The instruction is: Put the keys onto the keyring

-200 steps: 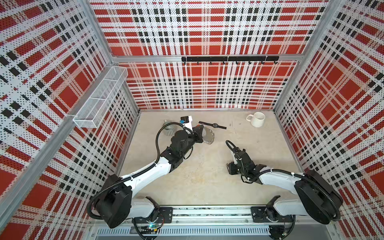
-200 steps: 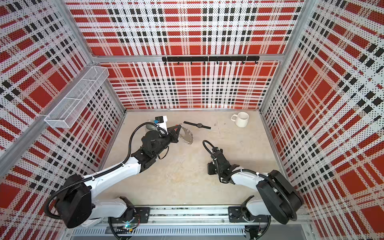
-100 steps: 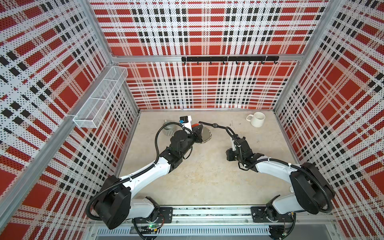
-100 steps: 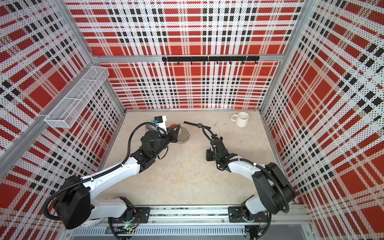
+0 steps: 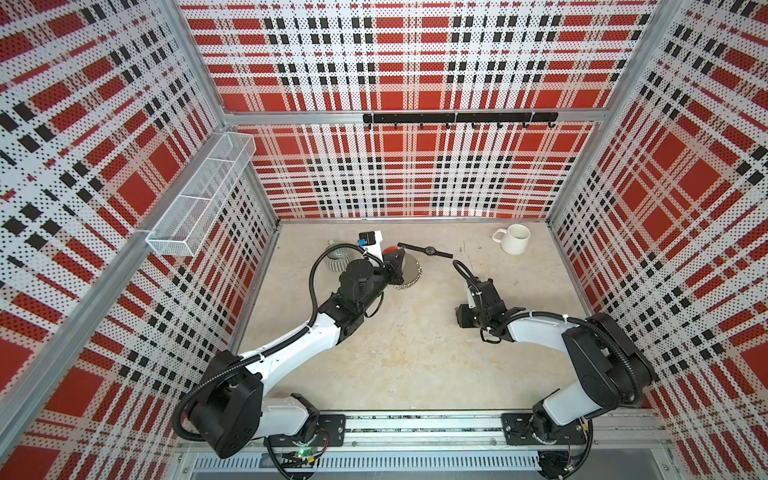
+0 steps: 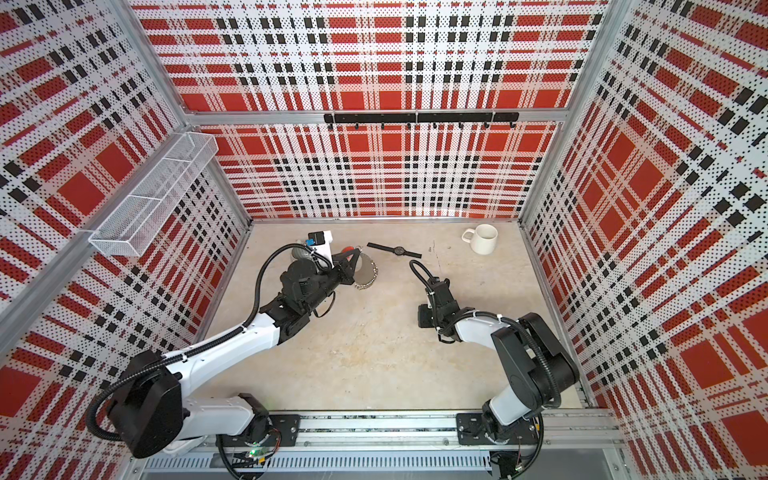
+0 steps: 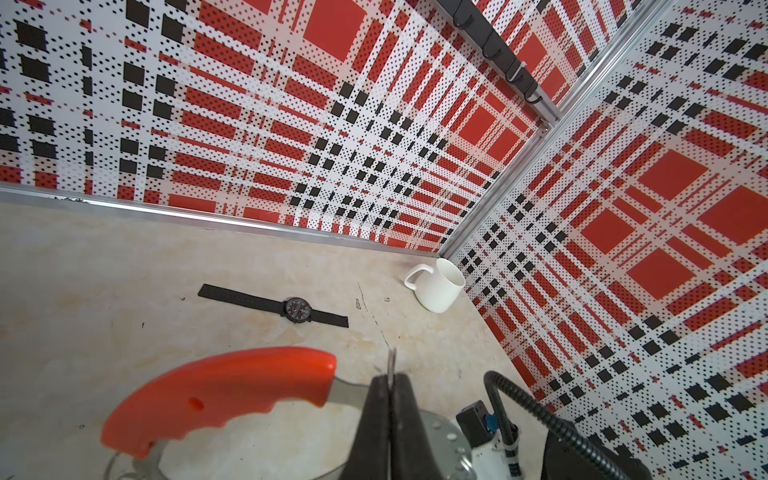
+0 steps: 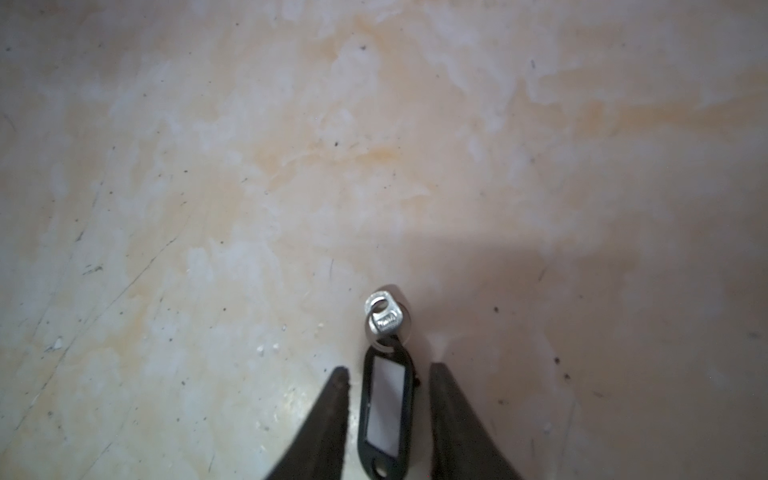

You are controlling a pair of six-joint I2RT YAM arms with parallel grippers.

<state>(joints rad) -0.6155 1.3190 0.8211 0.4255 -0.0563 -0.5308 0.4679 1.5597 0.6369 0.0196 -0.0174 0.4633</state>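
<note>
Keys (image 8: 386, 411) lie flat on the bare table (image 5: 415, 353), out in the middle, walls well off and open surface all round. Right gripper (image 8: 386, 368) leans in low over them, jaws spread, the black tag between the fingers with a gap on each side, its silver ring poking out past the tips. Right arm folds low, wrist pointing down. Left arm reaches toward the back, left gripper (image 7: 390, 378) pinched tight on the grey edge of the keyring (image 7: 232, 390), near the watch (image 5: 426, 250).
</note>
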